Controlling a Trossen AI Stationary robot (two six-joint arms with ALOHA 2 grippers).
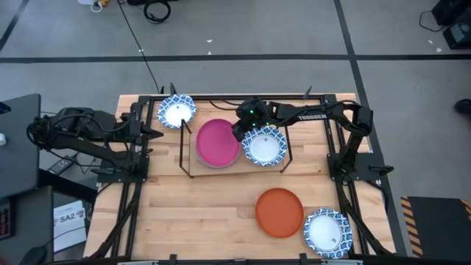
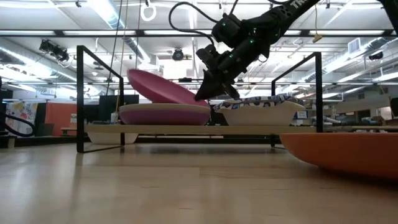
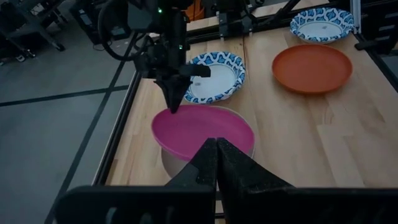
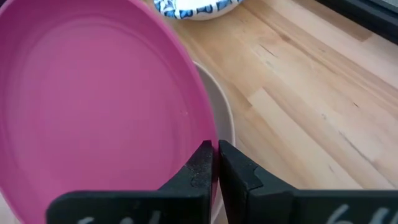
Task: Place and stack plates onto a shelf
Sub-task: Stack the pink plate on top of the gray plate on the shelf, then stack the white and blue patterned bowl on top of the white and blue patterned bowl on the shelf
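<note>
The shelf [image 1: 184,158] stands at the table's far middle. On it, a magenta plate [image 1: 217,142] lies tilted on a beige-rimmed plate [image 4: 225,127], its left edge raised [image 2: 140,78]. A blue-and-white plate [image 1: 263,146] sits beside it on the shelf board [image 2: 186,129]. My right gripper [image 1: 240,132] is shut on the magenta plate's right rim. My left gripper [image 3: 216,149] is shut and empty, at the table's left, outside the shelf. Another blue-and-white plate [image 1: 176,112] lies at the far left. My right gripper pinches the magenta plate's rim [image 4: 209,144] on its right side between its two fingers. The fingers [image 2: 205,93] come from above and the right, slanting down. The plate is tilted, its held side low on the plate beneath, its left side raised.
An orange plate [image 1: 280,212] and a blue-and-white plate [image 1: 329,232] lie flat on the table near the right front corner. The shelf's black rods [image 2: 79,99] rise at its ends. Bare wood lies at the near left.
</note>
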